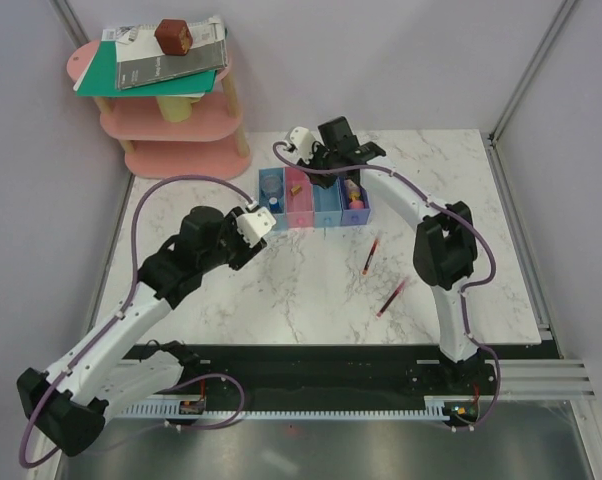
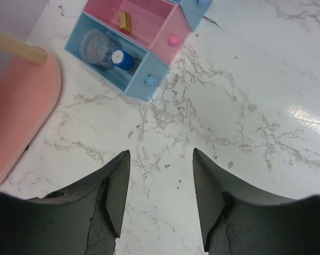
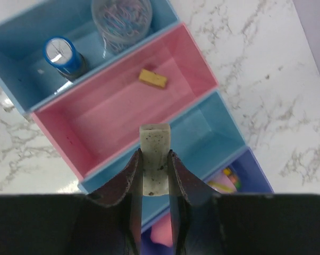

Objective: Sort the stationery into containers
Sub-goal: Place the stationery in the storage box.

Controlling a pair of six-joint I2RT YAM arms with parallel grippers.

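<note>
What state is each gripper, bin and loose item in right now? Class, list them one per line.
left gripper: open, empty
right gripper: shut on whitish eraser, not yet dropped
light blue bin: holds blue cylinder and round clear piece
pink bin: holds tan eraser
middle blue bin: visible part empty
purple-blue bin: holds pink-yellow tube
red pens: both loose on table

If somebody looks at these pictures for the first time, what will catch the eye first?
Probably the right gripper, shut on a pale eraser above the row of coloured bins in the middle of the marble table. Next, two red pens lying loose on the marble, nearer than the bins and to the right. The pink shelf in the far left corner, with books and a brown cube on top, also stands out.
</note>
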